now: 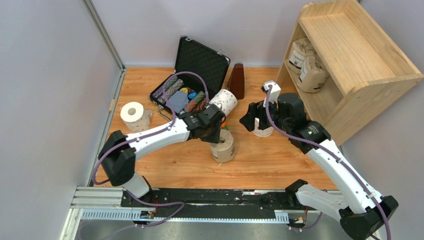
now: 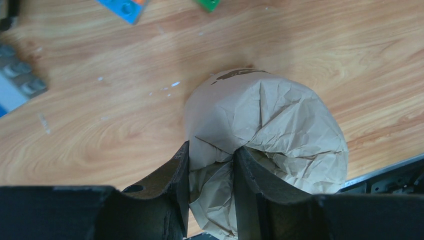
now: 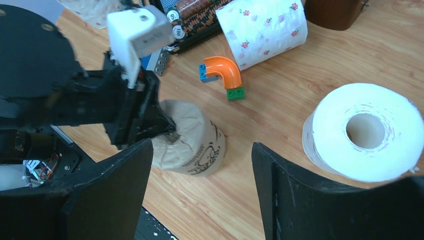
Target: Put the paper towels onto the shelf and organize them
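A tan-wrapped paper towel roll [image 1: 223, 148] stands on the wooden table. My left gripper [image 1: 214, 127] is shut on its crumpled top wrap, as the left wrist view shows: gripper [image 2: 212, 152], roll [image 2: 270, 120]. My right gripper [image 3: 200, 150] is open and empty above the table, with a white roll [image 3: 365, 132] standing just to its right; in the top view this gripper [image 1: 252, 121] hovers beside that roll [image 1: 263, 131]. A dotted white roll [image 1: 223, 102] lies tilted by the case. Another white roll [image 1: 132, 116] stands at the left. Two tan rolls [image 1: 306, 64] sit on the shelf's [image 1: 350, 50] inner board.
An open black case of poker chips [image 1: 192, 75] stands at the back, with the dark brown metronome [image 1: 237, 80] beside it. An orange toy pipe [image 3: 222, 72] lies between the dotted roll and the tan roll. Grey walls close the left side and the back.
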`<state>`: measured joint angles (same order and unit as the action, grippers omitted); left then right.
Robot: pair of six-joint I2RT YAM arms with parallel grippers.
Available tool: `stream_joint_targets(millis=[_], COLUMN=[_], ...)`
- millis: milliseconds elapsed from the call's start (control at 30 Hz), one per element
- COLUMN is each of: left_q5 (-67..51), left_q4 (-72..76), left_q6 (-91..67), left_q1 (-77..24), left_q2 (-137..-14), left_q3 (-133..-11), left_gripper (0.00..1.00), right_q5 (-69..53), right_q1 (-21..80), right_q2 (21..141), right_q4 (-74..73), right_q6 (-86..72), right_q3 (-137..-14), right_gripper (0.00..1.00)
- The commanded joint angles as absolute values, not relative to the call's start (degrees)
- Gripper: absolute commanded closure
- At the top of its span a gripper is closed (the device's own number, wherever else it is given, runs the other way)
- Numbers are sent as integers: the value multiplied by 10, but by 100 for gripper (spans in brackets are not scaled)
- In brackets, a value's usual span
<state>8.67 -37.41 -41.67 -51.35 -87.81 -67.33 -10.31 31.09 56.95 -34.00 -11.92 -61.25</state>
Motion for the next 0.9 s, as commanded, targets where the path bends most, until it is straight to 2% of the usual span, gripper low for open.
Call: stream_joint_targets(millis=[0, 100, 233, 300, 400, 633, 700, 867], left_q5=[106, 111, 124, 127, 131, 164, 179, 185], left_q4=[-332, -336, -344, -344, -344, -353, -358, -356], left_q6=[-416, -408, -399, -399, -398, -400, -402, -404], left_q1=[-534, -540, -540, -540, -541, -538, -529, -463], left_q2=[-925, -953, -958, -950, -931, -870, -840, -758], left_q3=[-734, -756, -765, -764, -766, -764, -755, -697], left_gripper=[83, 77, 64, 55, 35, 5, 1, 0], right_q5=[-78, -84, -104, -115, -126, -155, -152, -144], right_q1=[316, 317, 320, 322, 327, 348, 359, 388], right_q2=[541, 533, 535, 539, 553, 589, 602, 627], right_q4=[-345, -354, -361, -365, -380, -423, -442, -458], right_q6=[-133, -134, -123, -115, -108, -101, -96, -100], right_q3=[-607, -606, -611, -617, -634, -684, -700, -714], right_gripper=[27, 27, 27, 27, 27, 26, 26, 26])
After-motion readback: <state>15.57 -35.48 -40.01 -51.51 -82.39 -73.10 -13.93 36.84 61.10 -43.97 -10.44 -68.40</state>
